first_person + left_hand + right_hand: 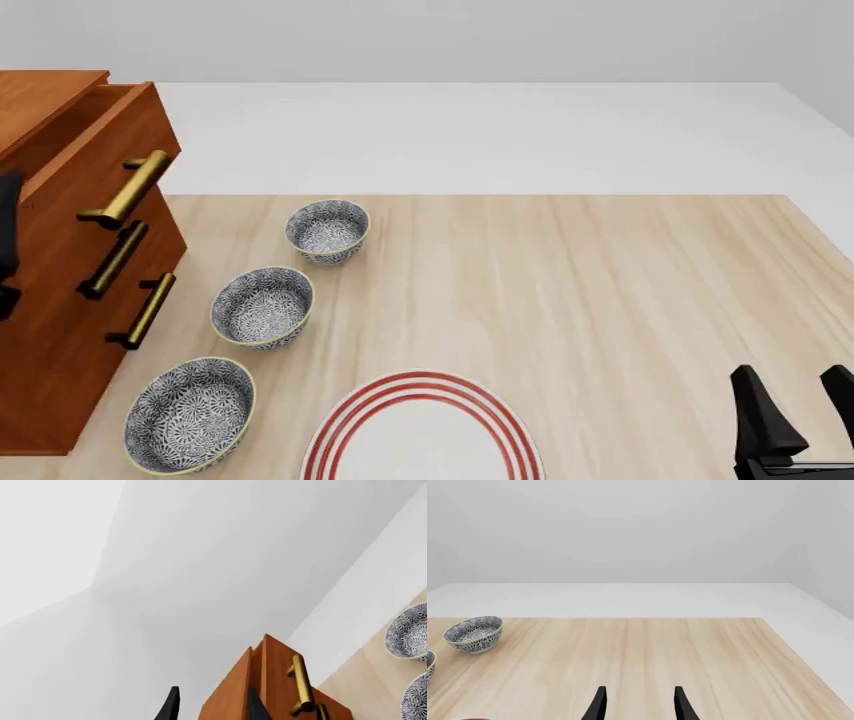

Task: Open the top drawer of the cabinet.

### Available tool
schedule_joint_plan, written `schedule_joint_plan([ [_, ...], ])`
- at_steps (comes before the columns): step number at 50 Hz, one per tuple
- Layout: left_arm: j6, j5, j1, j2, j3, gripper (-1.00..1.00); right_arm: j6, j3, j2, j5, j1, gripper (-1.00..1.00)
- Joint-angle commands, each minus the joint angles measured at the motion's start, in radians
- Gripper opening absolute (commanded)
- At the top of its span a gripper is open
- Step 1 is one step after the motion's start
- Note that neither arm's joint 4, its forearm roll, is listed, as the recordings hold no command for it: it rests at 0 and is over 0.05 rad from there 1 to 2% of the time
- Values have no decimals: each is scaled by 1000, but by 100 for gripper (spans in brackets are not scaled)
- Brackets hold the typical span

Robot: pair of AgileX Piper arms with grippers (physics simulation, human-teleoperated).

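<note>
The cabinet (54,370) stands at the table's left edge, with three brass bar handles on its front. The top drawer (80,170) juts out past the two drawers below, and a gap shows behind its front. Its brass handle (127,190) is free. In the left wrist view the left gripper (213,707) is open and empty beside the drawer's upper corner (277,680). One of its fingertips (257,707) overlaps the wood, and the handle (301,682) lies outside the fingers. Only a dark part of the left arm (6,230) shows in the front view. The right gripper (807,395) is open low at the front right.
Three patterned bowls (327,230) (263,305) (190,413) sit in a row just right of the cabinet. A red-ringed white plate (420,430) lies at the front middle. Two bowls show in the right wrist view.
</note>
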Motion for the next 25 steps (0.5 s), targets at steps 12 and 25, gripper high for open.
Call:
schedule_joint_plan([
  [12, -505, 354, 69, 163, -426, 100, 0, 0, 0, 0, 0, 100],
  [25, -699, 562, 23, 108, -492, 100, 0, 0, 0, 0, 0, 100],
])
